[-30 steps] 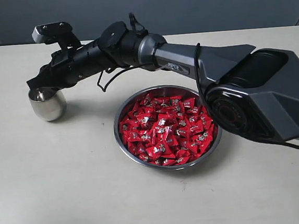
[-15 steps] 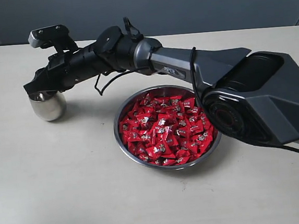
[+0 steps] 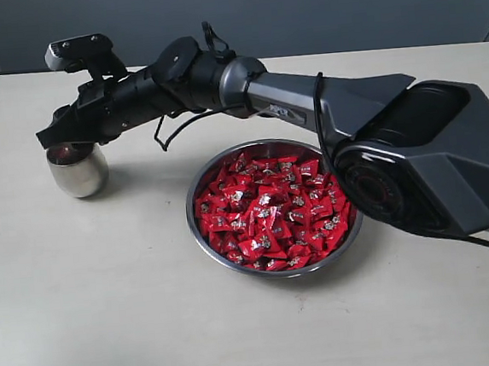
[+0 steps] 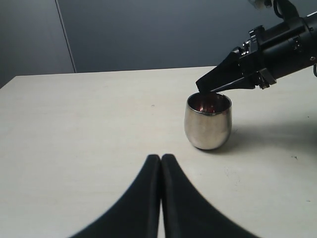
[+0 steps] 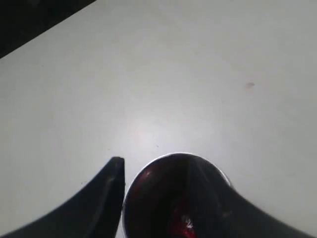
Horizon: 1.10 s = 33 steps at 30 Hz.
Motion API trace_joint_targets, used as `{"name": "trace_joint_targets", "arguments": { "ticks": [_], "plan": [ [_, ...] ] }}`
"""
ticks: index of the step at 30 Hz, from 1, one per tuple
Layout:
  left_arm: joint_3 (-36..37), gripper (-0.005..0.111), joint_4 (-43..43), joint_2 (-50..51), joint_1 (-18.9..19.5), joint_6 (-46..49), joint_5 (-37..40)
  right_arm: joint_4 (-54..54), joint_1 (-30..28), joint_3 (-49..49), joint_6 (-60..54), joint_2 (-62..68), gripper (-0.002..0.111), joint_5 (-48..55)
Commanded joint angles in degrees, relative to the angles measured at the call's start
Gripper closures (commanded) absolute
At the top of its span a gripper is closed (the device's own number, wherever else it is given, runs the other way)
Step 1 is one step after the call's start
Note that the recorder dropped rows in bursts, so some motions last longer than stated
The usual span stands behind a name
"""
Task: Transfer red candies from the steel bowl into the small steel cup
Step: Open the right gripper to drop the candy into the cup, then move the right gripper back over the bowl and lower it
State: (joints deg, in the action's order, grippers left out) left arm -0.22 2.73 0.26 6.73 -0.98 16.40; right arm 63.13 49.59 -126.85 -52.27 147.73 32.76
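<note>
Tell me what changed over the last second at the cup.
The right gripper shifted slightly left over the small steel cup and opened its jaws, letting go; a red candy now shows inside the cup, which looked bare before. The cup, the steel bowl and its heap of red candies stayed put.

The left hand (image 4: 161, 158) hangs over the pale counter (image 4: 74, 129), black fingers (image 4: 143, 198) pressed together. Beyond it the small steel cup (image 4: 208, 121) stands upright, red showing inside, with the right hand (image 4: 208, 85) tipped just above its rim.
</note>
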Motion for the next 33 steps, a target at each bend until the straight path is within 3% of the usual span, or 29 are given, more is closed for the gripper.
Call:
{"name": "trace_joint_targets", "arguments": {
  "ticks": [1,6,8,10,22,27,30,33],
  "plan": [
    [0.2,0.106,-0.1,-0.3,0.0,-0.1,-0.1,-2.0,-1.2,-0.4,1.5,-2.3,0.068,-0.1],
    [0.2,0.106,-0.1,-0.3,0.0,-0.1,-0.1,-6.0,-2.7,-0.4,5.1,-5.0,0.068,0.8],
    [0.2,0.106,-0.1,-0.3,0.0,-0.1,-0.1,-6.5,-3.9,-0.4,6.1,-6.8,0.083,2.8],
    [0.2,0.106,-0.1,-0.3,0.0,-0.1,-0.1,-7.8,-5.0,-0.4,6.1,-8.0,0.106,4.8],
    [0.2,0.106,-0.1,-0.3,0.0,-0.1,-0.1,-21.2,-14.0,0.0,16.4,-11.6,0.109,22.2],
    [0.2,0.106,-0.1,-0.3,0.0,-0.1,-0.1,-26.5,-15.1,14.7,19.8,-21.3,0.109,8.3],
    [0.2,0.106,-0.1,-0.3,0.0,-0.1,-0.1,-24.5,-15.1,31.4,15.6,-29.4,0.109,-6.1],
    [0.2,0.106,-0.1,-0.3,0.0,-0.1,-0.1,-22.5,-16.3,43.6,12.1,-34.2,0.109,-10.2]
  ]
}}
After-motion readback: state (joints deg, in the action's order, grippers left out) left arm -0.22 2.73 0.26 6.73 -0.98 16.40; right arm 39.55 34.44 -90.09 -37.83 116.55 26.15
